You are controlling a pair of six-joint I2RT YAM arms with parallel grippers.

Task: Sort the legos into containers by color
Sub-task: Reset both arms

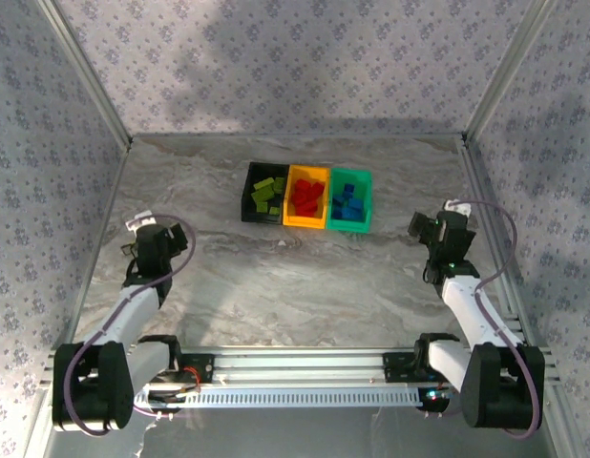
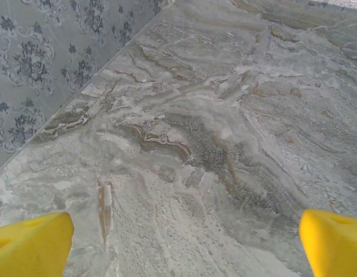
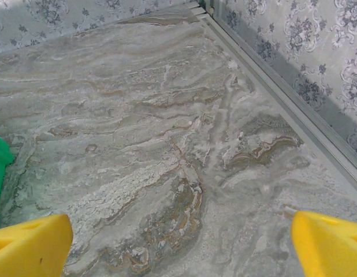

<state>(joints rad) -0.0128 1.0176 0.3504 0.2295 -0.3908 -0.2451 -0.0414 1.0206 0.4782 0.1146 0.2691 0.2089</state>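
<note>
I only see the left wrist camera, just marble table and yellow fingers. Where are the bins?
Observer: Far middle of the table, in a row: black bin, orange-yellow bin, green bin.
Kid: Any legos in them?
Observer: Yes: lime green legos in the black one, red legos in the orange-yellow, blue legos in the green.
Kid: And the other arm?
Observer: The right gripper is open over bare table, right of the green bin.

No readable text, labels or numbers on anything
</note>
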